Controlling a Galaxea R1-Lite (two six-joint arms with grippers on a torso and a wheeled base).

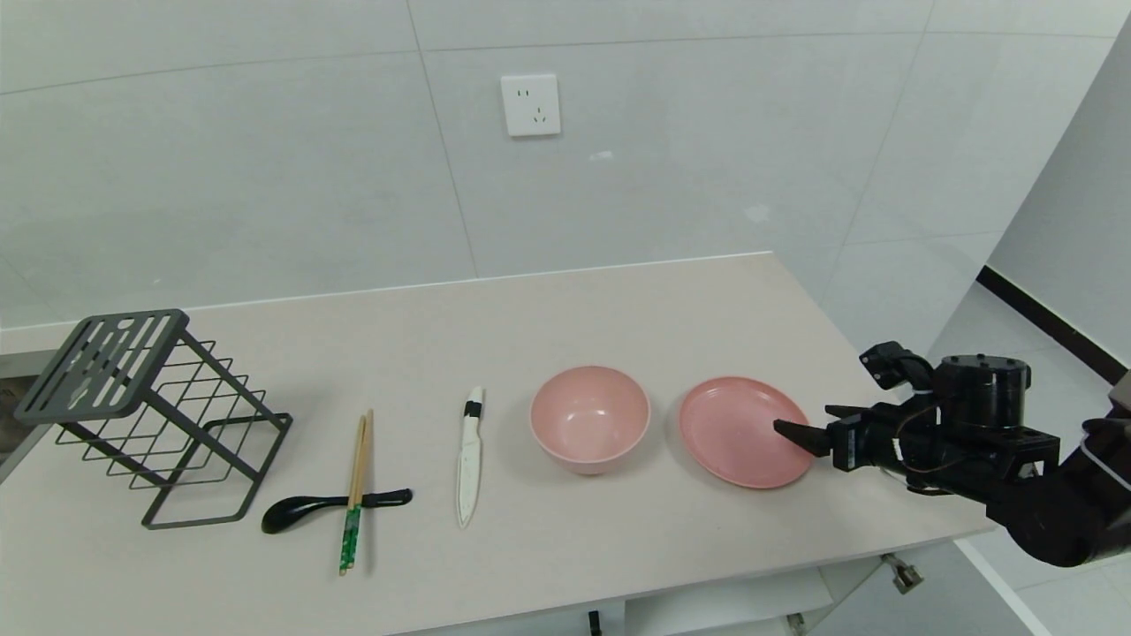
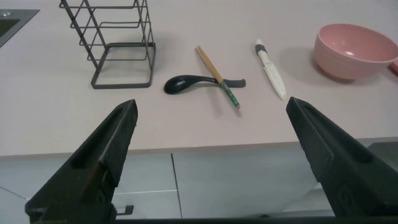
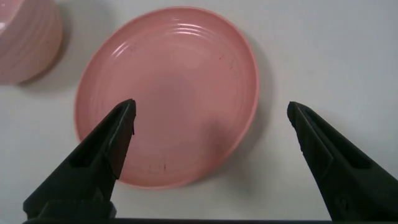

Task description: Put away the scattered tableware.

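— White wall tiles with one socket (image 1: 530,104) at the back, and before them a pale desk (image 1: 618,309). What stands on it?

— At the left edge there is a dark wire rack (image 1: 106,362), upright, with a slotted top. Just beside its foot, toward the front edge, lies a black spoon (image 1: 292,511).

— And the chopsticks (image 1: 356,481)?

— They lie together across the handle of the spoon and touch it. Their green ends point to the front edge.

— Where is the left gripper (image 2: 211,104)?

— It hangs out before the front edge of the desk and faces the spoon and the chopsticks. Its fingers (image 2: 106,155) are spread wide and hold nothing.

— What comes next?

— A white knife (image 1: 469,459) lies alone near the middle, well apart from the chopsticks. Then a pink bowl (image 1: 589,417) stands upright, and just beside it a pink plate (image 1: 738,428) lies flat, near the right edge. Their rims do not touch.

— And the right gripper (image 3: 210,109)?

— It comes in from the right edge and is over the right side of the plate. Its fingers (image 3: 106,149) are wide apart, with nothing in them, and the plate lies under the gap.
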